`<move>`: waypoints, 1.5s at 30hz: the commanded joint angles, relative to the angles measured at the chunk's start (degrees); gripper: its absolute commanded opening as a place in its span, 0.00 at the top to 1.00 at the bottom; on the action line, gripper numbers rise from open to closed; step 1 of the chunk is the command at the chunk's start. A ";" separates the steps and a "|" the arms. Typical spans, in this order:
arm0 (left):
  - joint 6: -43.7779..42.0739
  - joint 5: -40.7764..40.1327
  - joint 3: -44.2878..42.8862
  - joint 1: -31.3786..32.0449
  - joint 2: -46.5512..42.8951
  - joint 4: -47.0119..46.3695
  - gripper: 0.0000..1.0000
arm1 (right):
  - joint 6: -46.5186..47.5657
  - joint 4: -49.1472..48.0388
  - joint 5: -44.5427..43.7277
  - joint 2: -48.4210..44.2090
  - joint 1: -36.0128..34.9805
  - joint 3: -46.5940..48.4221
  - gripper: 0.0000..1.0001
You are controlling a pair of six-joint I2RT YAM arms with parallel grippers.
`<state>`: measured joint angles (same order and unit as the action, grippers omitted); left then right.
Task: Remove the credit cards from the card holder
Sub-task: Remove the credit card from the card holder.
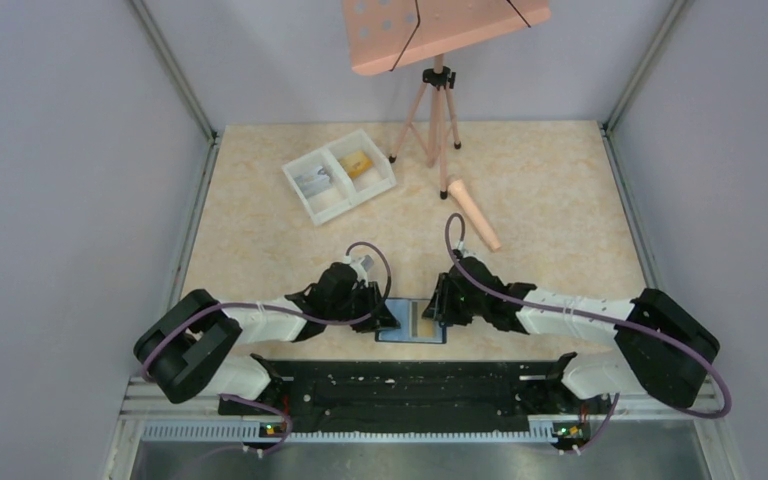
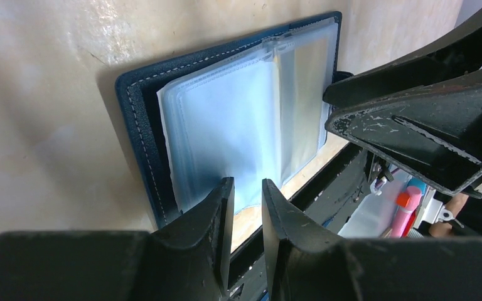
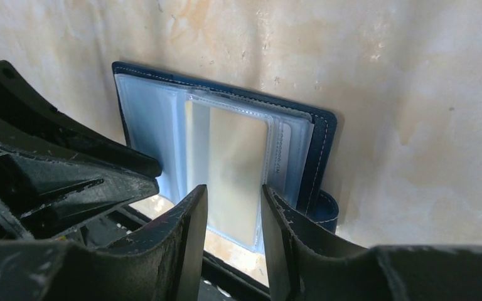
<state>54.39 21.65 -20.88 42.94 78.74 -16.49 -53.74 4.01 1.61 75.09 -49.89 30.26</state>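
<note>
The blue card holder (image 1: 407, 335) lies open at the table's near edge between my two grippers. Its clear sleeves (image 2: 226, 125) fan out from the dark blue cover (image 2: 139, 125). A pale yellow credit card (image 3: 238, 163) sits inside a sleeve on the right half; it also shows in the top view (image 1: 423, 318). My left gripper (image 2: 248, 188) hovers at the holder's left page, jaws a narrow gap apart and empty. My right gripper (image 3: 234, 194) is open, its fingers either side of the yellow card's sleeve, not closed on it.
A white two-compartment tray (image 1: 305, 196) at the back left holds a grey card (image 1: 312, 182) and a yellow card (image 1: 360, 162). A pink tripod (image 1: 438, 110) with a board and a pink cylinder (image 1: 473, 215) stand behind. The black rail (image 1: 410, 385) runs just below the holder.
</note>
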 commanded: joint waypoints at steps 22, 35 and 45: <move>0.00 -6.09 -0.96 0.74 -9.29 10.60 0.71 | -2.08 1.74 -1.34 -5.71 -1.06 -0.75 0.62; -0.84 -10.37 -2.52 0.75 -7.15 17.26 0.66 | -0.62 1.27 -1.34 -1.29 -1.05 -0.60 0.62; -0.88 -7.57 -1.66 0.74 -4.22 12.01 0.68 | 0.93 -1.82 0.56 -0.51 -1.14 0.09 0.62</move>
<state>54.28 14.09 -22.46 43.53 72.05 -2.66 -54.15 4.56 1.41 73.34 -50.17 28.93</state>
